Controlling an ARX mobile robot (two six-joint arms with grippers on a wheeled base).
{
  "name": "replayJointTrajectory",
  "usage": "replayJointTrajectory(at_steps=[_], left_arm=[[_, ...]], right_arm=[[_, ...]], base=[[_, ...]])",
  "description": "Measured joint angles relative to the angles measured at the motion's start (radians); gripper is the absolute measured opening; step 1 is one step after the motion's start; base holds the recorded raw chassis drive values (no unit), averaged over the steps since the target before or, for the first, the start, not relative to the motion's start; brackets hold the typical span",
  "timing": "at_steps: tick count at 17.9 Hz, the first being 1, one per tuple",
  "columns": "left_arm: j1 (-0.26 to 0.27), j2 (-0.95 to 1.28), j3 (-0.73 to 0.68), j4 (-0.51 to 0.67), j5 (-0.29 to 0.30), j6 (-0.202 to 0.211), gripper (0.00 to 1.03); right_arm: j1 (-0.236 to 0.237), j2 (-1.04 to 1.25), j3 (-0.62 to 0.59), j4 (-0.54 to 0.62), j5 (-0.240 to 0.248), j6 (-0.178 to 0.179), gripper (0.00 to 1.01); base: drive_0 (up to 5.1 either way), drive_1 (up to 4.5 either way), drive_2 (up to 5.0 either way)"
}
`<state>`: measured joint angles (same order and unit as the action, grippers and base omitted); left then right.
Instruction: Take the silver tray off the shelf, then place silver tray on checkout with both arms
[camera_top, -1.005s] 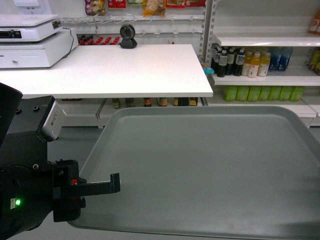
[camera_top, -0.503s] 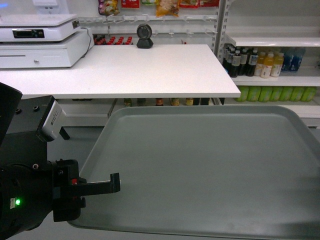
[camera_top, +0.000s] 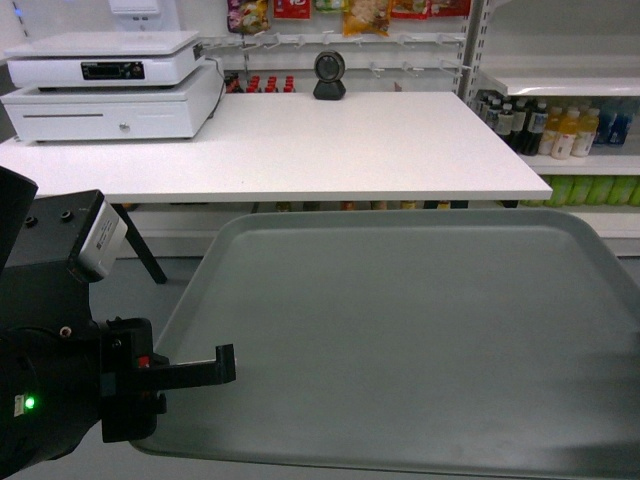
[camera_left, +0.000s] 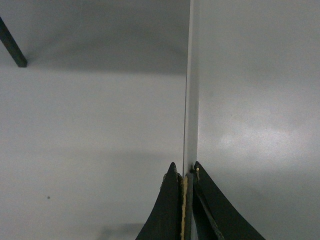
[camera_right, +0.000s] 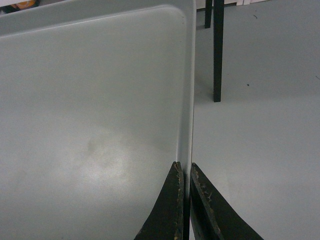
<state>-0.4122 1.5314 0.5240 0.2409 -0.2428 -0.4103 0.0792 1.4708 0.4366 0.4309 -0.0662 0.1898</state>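
The silver tray (camera_top: 400, 340) is a large grey-green tray, held level in the air in front of me, higher than the checkout top. My left gripper (camera_top: 225, 368) is shut on its left rim; the left wrist view shows the rim (camera_left: 191, 100) pinched between the closed jaws of that gripper (camera_left: 184, 170). In the right wrist view my right gripper (camera_right: 184, 167) is shut on the right rim of the tray (camera_right: 90, 100); this gripper lies outside the head view. The white checkout (camera_top: 330, 140) stretches straight ahead beyond the tray's far edge.
A black scanner (camera_top: 329, 75) stands at the back of the checkout, and a white register (camera_top: 115, 85) sits at its left end. White store shelves with bottles (camera_top: 565, 130) stand at the right. Black counter legs (camera_right: 217, 50) and grey floor lie below.
The checkout, register and shelves have slid to the right in the head view, so the counter now lies squarely ahead. The tray and both grips look unchanged.
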Motion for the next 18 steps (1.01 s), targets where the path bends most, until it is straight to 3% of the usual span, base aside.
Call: replayJointTrajectory(at_steps=[3,18], left_arm=[[-0.003,0.000,0.000,-0.002,0.000,0.000,0.03],[-0.003,0.000,0.000,-0.002,0.000,0.000,0.03]], right_arm=[[-0.001,0.000,0.000,-0.005,0.000,0.000,0.02],[-0.002,0.000,0.000,-0.004,0.000,0.000,0.02]], base=[[-5.1,2.37,2.4],[-0.1,4.06,-4.2]])
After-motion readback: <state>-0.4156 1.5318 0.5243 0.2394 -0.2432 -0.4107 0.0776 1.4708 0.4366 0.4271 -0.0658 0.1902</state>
